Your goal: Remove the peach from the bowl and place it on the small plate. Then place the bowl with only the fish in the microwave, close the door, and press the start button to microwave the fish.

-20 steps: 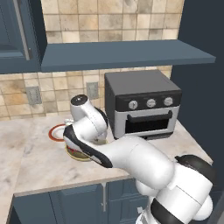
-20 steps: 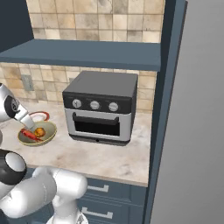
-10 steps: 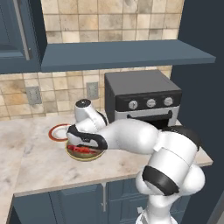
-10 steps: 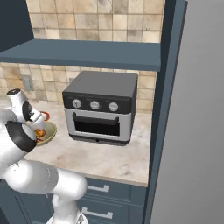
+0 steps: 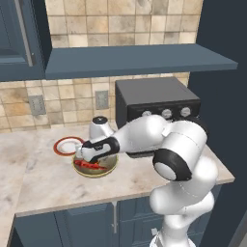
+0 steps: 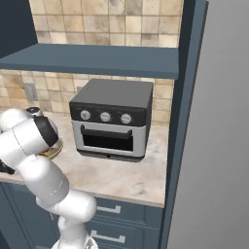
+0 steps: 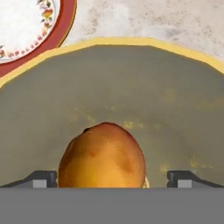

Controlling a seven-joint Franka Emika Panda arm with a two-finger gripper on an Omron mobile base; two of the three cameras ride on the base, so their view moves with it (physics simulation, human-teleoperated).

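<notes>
Peach (image 7: 102,156) sits low in the hand view, its bottom cut off, between the two finger tips (image 7: 41,179), which stand wide apart on either side and, as far as I can tell, do not touch it; the gripper (image 7: 113,179) is fully open and holds nothing. Around it spreads the olive inside of the bowl (image 7: 131,83) with its yellow rim, and the plate (image 7: 57,27) shows beyond that rim at the upper left, cut by the frame. From the left base view the hand (image 5: 94,152) covers much of the bowl (image 5: 107,170), so only a strip of the red fish (image 5: 88,166) is visible and the peach is hidden. In the right base view the arm's own bulk blocks nearly all of the bowl (image 6: 56,149). Compared with half a second ago, the arm's elbow has swung higher and the hand is still over the bowl. Bowl and plate (image 5: 66,145) rest on a pale marble counter (image 5: 43,183), with a toaster oven (image 5: 154,103) to the right, a shelf (image 5: 140,59) above, beige tiles behind and blue cabinets (image 5: 82,224) below.
</notes>
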